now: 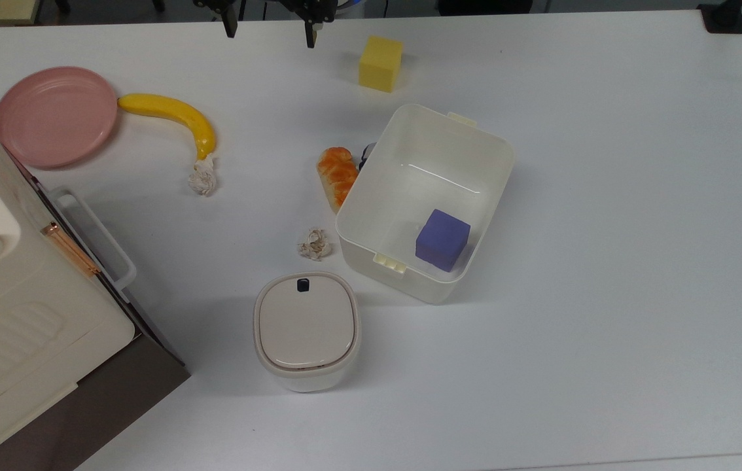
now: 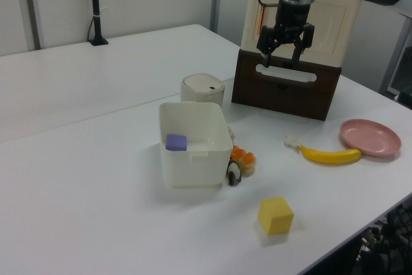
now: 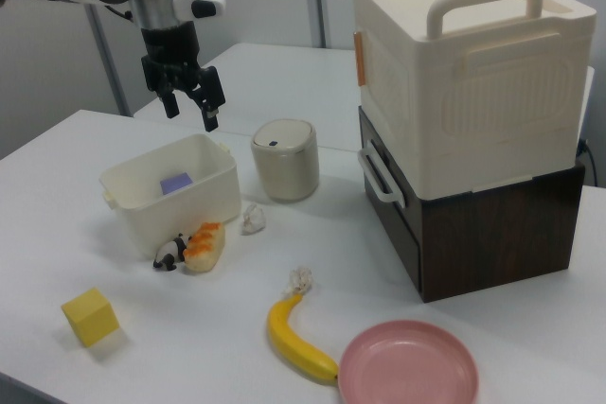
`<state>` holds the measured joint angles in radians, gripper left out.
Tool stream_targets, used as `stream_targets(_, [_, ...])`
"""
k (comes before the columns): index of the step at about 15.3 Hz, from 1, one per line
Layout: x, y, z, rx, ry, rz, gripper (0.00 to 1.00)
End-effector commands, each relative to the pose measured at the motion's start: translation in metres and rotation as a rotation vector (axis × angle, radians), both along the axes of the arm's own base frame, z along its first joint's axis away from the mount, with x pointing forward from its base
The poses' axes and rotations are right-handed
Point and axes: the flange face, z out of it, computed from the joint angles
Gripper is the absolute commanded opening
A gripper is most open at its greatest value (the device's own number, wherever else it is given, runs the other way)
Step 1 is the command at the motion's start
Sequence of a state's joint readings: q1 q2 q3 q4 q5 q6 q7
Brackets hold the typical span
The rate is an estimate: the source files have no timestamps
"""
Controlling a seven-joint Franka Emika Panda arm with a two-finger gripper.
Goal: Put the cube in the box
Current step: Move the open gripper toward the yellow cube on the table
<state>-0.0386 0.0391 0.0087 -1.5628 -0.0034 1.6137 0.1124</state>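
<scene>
The yellow cube (image 1: 381, 63) (image 2: 275, 216) (image 3: 91, 316) rests on the white table, apart from the box. The box (image 1: 495, 147) (image 2: 193, 156) (image 3: 194, 198) is an open white tub with a purple cube (image 1: 442, 239) (image 2: 176, 142) (image 3: 176, 183) inside. My gripper (image 1: 270, 36) (image 2: 279, 61) (image 3: 191, 112) hangs open and empty high above the table, to the left of the yellow cube in the top view, fingers pointing down.
A banana (image 1: 176, 118), a pink plate (image 1: 53, 114), two crumpled paper scraps (image 1: 202, 178) (image 1: 313, 243), an orange toy (image 1: 337, 175) beside the box, a lidded beige container (image 1: 306, 330) and a large cream case on a brown base (image 1: 24, 327) stand around.
</scene>
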Motion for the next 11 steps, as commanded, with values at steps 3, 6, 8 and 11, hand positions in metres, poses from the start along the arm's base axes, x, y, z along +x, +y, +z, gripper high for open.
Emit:
stream_targets(3, [-0.004, 0.001, 0.003, 0.042, -0.014, 0.082, 1.00])
stream_targets(6, [-0.012, 0.005, -0.009, 0.052, -0.010, 0.068, 1.00])
stream_targets(8, [-0.021, 0.014, -0.016, 0.050, -0.038, 0.076, 1.00])
stream_targets(11, [-0.037, 0.036, -0.034, 0.050, -0.055, 0.058, 1.00])
